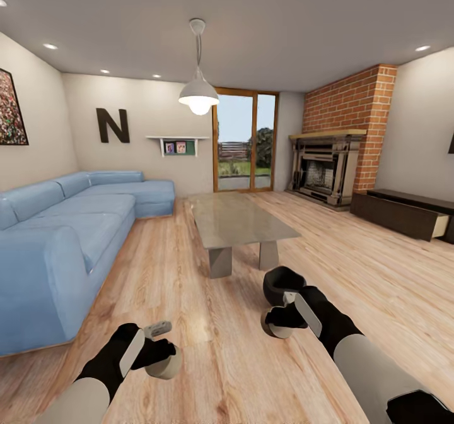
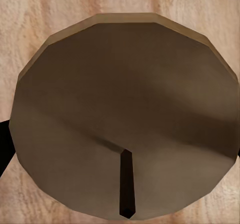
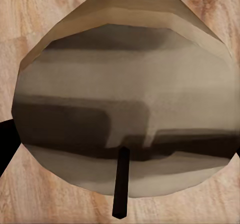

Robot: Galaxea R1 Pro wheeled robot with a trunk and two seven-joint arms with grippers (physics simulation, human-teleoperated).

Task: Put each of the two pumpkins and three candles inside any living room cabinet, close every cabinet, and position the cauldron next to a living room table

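Above the wood floor (image 1: 208,373) we carry a candle (image 1: 165,366) pinched in the left hand (image 1: 162,348) and another candle (image 1: 277,329) in the right hand (image 1: 284,318), and turning toward the open cabinet (image 1: 403,212) risks clipping the cauldron (image 1: 280,284) beside the glass table (image 1: 239,219)

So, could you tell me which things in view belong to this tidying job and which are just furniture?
Job:
- candle in left gripper
- candle in right gripper
- cauldron
- glass table
- cabinet with one open drawer

Not part of it:
- blue sofa
- fireplace
- hanging lamp
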